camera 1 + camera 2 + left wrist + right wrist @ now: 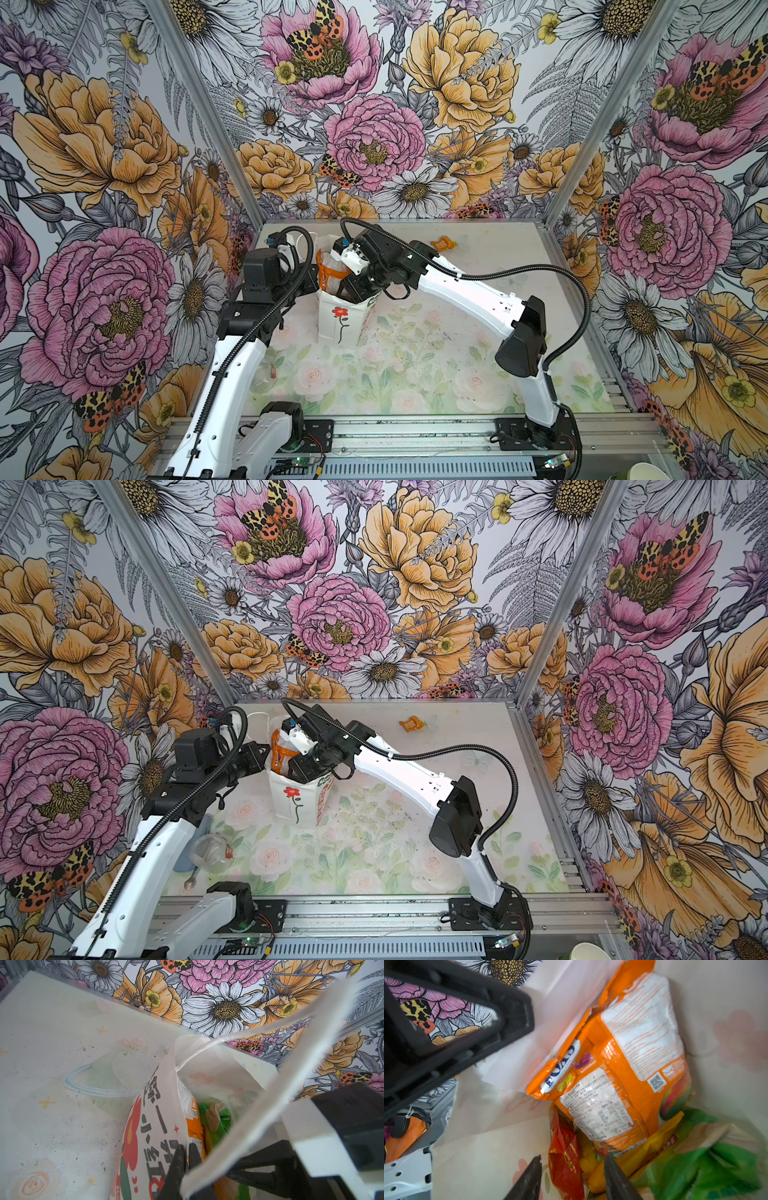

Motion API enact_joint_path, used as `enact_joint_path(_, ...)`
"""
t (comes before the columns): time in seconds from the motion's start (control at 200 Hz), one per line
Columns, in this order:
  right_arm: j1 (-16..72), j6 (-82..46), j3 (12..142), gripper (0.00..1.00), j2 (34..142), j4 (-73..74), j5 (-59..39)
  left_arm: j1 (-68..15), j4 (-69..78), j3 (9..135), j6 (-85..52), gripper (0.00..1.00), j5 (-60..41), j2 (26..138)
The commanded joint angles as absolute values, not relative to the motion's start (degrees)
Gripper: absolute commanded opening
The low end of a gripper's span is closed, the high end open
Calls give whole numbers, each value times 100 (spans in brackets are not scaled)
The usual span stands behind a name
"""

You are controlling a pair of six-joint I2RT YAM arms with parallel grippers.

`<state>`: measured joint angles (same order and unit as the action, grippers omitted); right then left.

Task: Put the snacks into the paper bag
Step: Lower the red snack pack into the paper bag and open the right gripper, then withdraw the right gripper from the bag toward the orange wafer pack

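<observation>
The paper bag (337, 328) is matt white paper, smooth with soft creases, its print flat and unglossed. Its handle (270, 1105) looks like a flat white strap. The orange-white packet (639, 1043), the red packet (564, 1159) and the green packet (720, 1165) are crinkled plastic film with a glossy sheen. The right gripper (572, 1169) has fingers (529, 1180) of matt black plastic, slightly grainy. The table mat (415, 374) is smooth, dull and scuffed; the rails (415, 432) are brushed metal; the arm shells (469, 299) are glossy white plastic.
</observation>
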<state>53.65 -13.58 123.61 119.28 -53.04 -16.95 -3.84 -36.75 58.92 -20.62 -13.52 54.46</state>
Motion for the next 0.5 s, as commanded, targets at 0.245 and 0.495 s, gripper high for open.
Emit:
enact_joint_path(0.245,5304,-1340,12579,70,11177,-5318,-740,-351,-3393,5924,-2068,9,-1522,5396)
enact_joint_path(0.495,5225,-1249,12259,71,10534,-4941,236,-340,-3391,5921,-2065,9,-1526,5396)
